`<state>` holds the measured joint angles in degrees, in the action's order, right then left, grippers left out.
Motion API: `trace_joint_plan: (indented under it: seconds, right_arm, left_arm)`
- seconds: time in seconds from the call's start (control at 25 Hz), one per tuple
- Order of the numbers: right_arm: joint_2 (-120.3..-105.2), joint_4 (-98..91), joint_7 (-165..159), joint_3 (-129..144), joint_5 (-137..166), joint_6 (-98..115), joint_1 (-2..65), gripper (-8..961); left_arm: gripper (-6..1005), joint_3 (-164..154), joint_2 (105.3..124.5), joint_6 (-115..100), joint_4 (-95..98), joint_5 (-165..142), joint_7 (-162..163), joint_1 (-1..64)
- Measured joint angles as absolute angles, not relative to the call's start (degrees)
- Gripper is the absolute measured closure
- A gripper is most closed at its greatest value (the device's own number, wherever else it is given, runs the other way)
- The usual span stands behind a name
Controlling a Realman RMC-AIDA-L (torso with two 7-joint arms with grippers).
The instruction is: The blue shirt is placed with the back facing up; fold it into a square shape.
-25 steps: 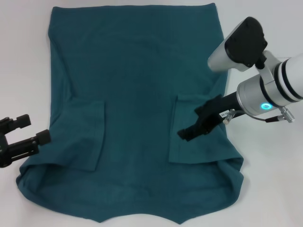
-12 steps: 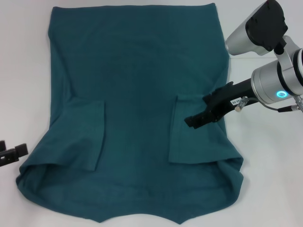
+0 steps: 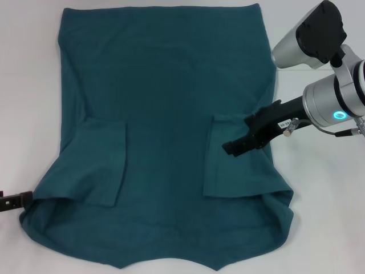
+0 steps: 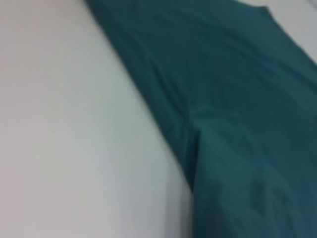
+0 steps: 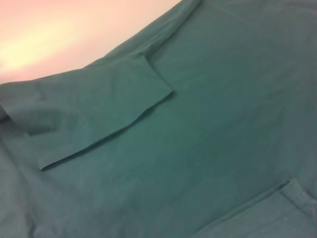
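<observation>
In the head view, the blue shirt [image 3: 165, 137] lies spread flat on the white desk [image 3: 28, 85], covering most of its middle, with one straight edge toward the far edge of the desk and the curved, notched edge at the near edge. Both sleeves are folded inward onto the body of the shirt, forming two flaps on its near half, one toward the desk's left side and one toward its right. The right claw [image 3: 219, 148] reaches in from the right side of the desk and sits over the folded right sleeve; its dark fingers are open with no cloth seen between them, and they hover above the fabric. The left claw [image 3: 14, 200] shows only as a dark tip at the left edge of the desk, just beside the shirt's near-left corner; it is open.

In the left wrist view, the blue shirt [image 4: 237, 114] fills one side and bare desk [image 4: 64, 124] the other, with a soft crease along the shirt's border.

In the right wrist view, the blue shirt [image 5: 198, 148] fills nearly the whole picture, one folded sleeve flap lying flat on it, with a strip of desk [image 5: 59, 29] beyond.
</observation>
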<state>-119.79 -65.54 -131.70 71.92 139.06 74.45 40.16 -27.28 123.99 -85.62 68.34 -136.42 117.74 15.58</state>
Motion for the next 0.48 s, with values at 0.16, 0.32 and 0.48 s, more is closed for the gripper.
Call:
trace_joint_plan:
  seconds: [0.16,0.32,0.48]
  right_arm:
    - [-119.73,-65.57,-131.69,71.83,139.05,74.44,40.01,6]
    - [-119.71,-65.65,-131.66,71.78,139.04,74.44,39.98,6]
    - [-119.70,-65.66,-131.61,71.80,139.04,74.44,39.95,6]
  left_arm:
    - [125,-29.17,123.95,-86.35,69.50,-137.81,120.12,15.92]
    - [126,-32.27,123.90,-86.29,69.72,-138.94,122.51,16.14]
    - [126,-34.37,123.95,-85.53,69.59,-141.04,124.74,16.79]
